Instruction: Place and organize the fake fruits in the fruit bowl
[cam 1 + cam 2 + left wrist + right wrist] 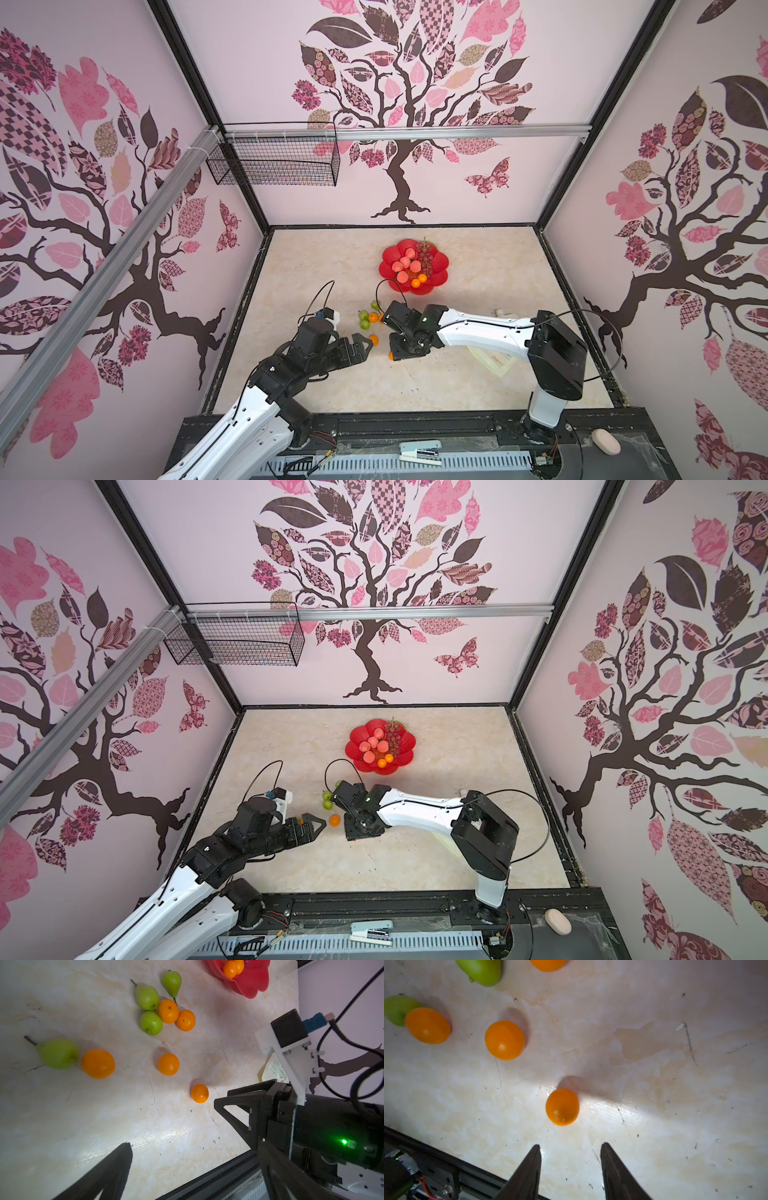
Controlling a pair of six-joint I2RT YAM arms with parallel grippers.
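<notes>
The red fruit bowl (392, 270) (360, 752) stands at the back of the table and holds peaches (405, 262), a dark grape bunch (426, 257) and two oranges (419, 281). Loose on the table lie green pears (147, 997) (58, 1053) and several oranges (168, 1011) (98, 1063). My left gripper (193, 1159) (365, 343) is open and empty, with one orange (374, 340) just beyond a fingertip. My right gripper (571, 1146) points down, open and empty. An orange (562, 1107) (199, 1093) sits just ahead of its tips, not between them.
A flat cream printed pouch (496, 357) (274, 1070) lies partly under the right arm. A black wire basket (276, 160) hangs on the back wall. A stapler (419, 451) and a white oval object (606, 441) rest on the front ledge. A black frame borders the table.
</notes>
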